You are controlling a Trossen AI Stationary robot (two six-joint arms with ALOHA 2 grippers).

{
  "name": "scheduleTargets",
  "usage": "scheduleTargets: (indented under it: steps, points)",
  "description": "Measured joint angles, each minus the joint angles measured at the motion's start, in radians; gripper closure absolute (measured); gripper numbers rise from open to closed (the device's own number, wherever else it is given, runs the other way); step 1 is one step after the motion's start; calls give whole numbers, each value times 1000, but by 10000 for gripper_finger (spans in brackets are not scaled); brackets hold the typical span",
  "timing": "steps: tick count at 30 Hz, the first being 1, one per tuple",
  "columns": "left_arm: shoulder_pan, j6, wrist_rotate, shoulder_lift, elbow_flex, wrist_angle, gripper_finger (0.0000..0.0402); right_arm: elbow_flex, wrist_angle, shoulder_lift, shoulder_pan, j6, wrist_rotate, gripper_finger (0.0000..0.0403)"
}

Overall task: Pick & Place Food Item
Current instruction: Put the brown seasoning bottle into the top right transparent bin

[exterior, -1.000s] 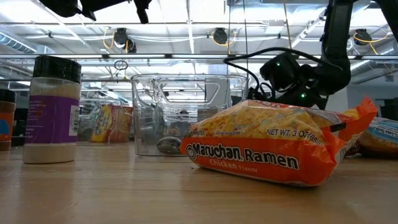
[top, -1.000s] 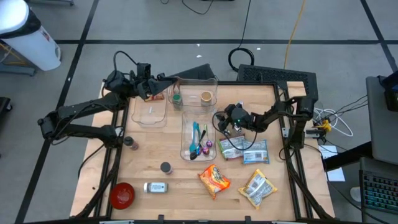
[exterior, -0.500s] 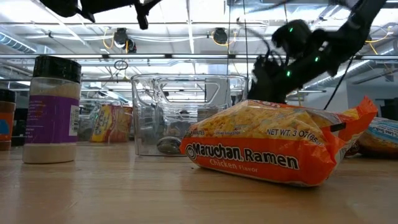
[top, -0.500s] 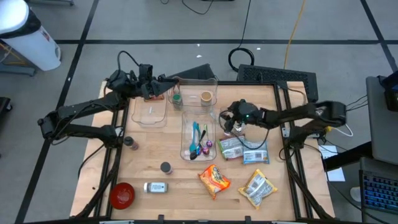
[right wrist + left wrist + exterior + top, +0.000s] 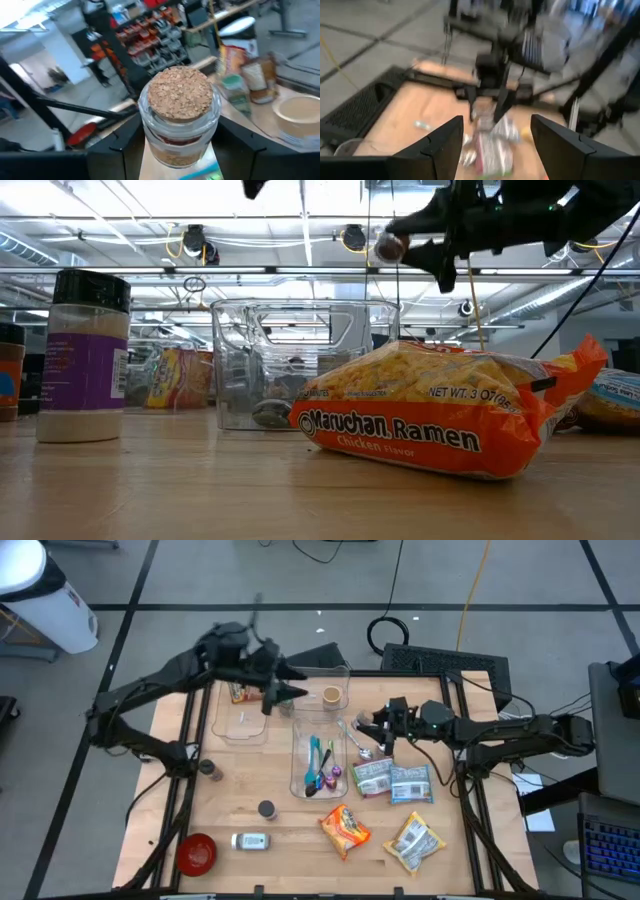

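A small glass jar (image 5: 180, 120) with a cork stopper (image 5: 388, 247) and tan and red layers inside is held by my right gripper (image 5: 384, 728) above the table's right middle, over the silver packets (image 5: 392, 780). My left gripper (image 5: 292, 691) hangs open and empty over the far clear bins, pointing toward the table's right; in the left wrist view my left gripper (image 5: 495, 150) looks across at the jar (image 5: 482, 107). An orange ramen pack (image 5: 345, 828) and a yellow snack bag (image 5: 415, 840) lie flat near the front edge. My right gripper pinches the jar's glass body (image 5: 150, 145) between its two fingers (image 5: 120, 150), below the corked end. The fingers come in level from the table's right. The jar is tilted, cork facing up and back toward my wrist, lifted clear of the table.
A clear bin (image 5: 320, 755) with utensils stands mid-table, another clear bin (image 5: 240, 715) far left, a third (image 5: 322, 690) holds a cup. A spoon (image 5: 355, 735) lies beside the gripper. A shaker (image 5: 85, 355), a red bowl (image 5: 196, 852) and small jars sit front left.
My right gripper has risen from just above the packets with the jar and tipped from pointing down to level, so the jar now is held tilted high over the table. My left gripper has swung from the far-left bin toward the table's right, turning level.
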Motion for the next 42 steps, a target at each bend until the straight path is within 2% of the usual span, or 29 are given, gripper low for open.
scheduleTargets:
  steps: [5, 13, 18, 29, 37, 42]
  points:
    - [-77, 102, -9, 179, 228, -207, 163, 68, -37, 15, 57, -44, 15, 221]
    - [-154, 122, -1, 417, 513, -359, 163, 154, -84, 80, 89, -98, -5, 221]
    - [-184, 123, -1, 522, 636, -456, 163, 164, -89, 98, 96, -92, -33, 221]
    - [-212, 115, -2, 600, 674, -499, 163, 166, -90, 97, 102, -97, -39, 221]
    - [-211, 119, -134, 606, 674, -450, 163, 166, -84, 96, 102, -104, -42, 221]
    - [-212, 102, -127, 605, 674, -425, 163, 166, -83, 96, 102, -112, -38, 221]
